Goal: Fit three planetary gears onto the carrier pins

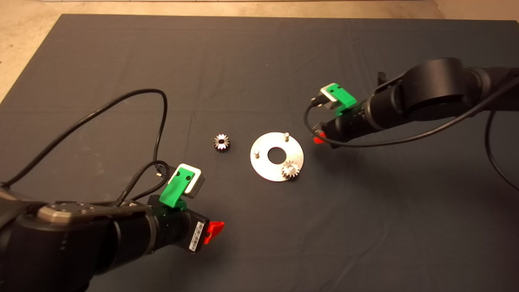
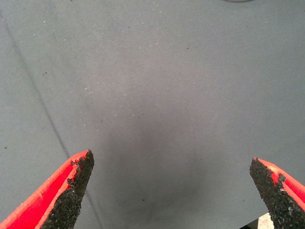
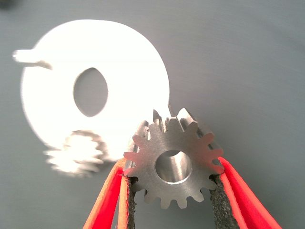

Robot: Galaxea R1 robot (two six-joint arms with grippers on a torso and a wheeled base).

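The shiny round disc (image 1: pixel 265 164) lies mid-mat with two bare carrier pins (image 1: pixel 286 136) (image 1: pixel 256 153). One planetary gear (image 1: pixel 290 169) sits on the disc's near pin. A second gear (image 1: pixel 221 142) lies loose on the mat to the disc's left. My right gripper (image 1: pixel 318 138) hovers just off the disc's right edge. In the right wrist view the right gripper (image 3: pixel 172 183) is shut on a third gear (image 3: pixel 174 143), held above the mat beside the disc (image 3: pixel 128 71). My left gripper (image 1: pixel 213 231) is open and empty over bare mat in the near left, as the left wrist view (image 2: pixel 171 191) also shows.
The dark mat (image 1: pixel 259 61) covers the table, with pale floor (image 1: pixel 24 40) beyond its far left corner. Black cables (image 1: pixel 134 95) loop from the left arm over the mat, and another cable (image 1: pixel 308 121) hangs by the right gripper.
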